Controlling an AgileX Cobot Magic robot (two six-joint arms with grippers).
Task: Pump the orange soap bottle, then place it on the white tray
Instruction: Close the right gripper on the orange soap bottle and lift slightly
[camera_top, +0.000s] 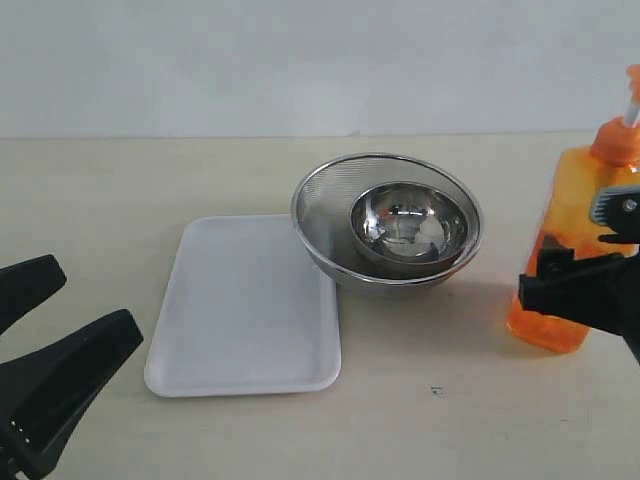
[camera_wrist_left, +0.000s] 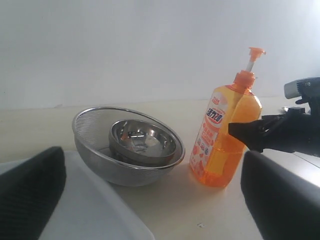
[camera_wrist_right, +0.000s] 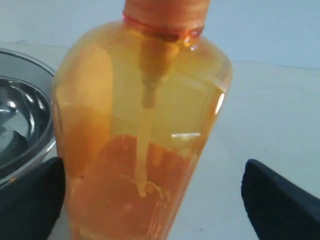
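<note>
Fingers of the right gripper (camera_wrist_right: 150, 195) stand spread, bottle (camera_wrist_right: 140, 110) upright between them, gap showing beside one. Left gripper (camera_top: 97, 298) fingers gape too, tray (camera_top: 245, 310) just beside them, bottle well apart.

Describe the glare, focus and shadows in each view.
Exterior view: sharp, evenly lit, bright reflections in the inner steel bowl, a faint shadow along the near edge of the white tray. Left wrist view: soft, the fingers of the left gripper blurred at the edges. Right wrist view: the orange soap bottle fills the frame, soft, with a white highlight on its shoulder.
</note>
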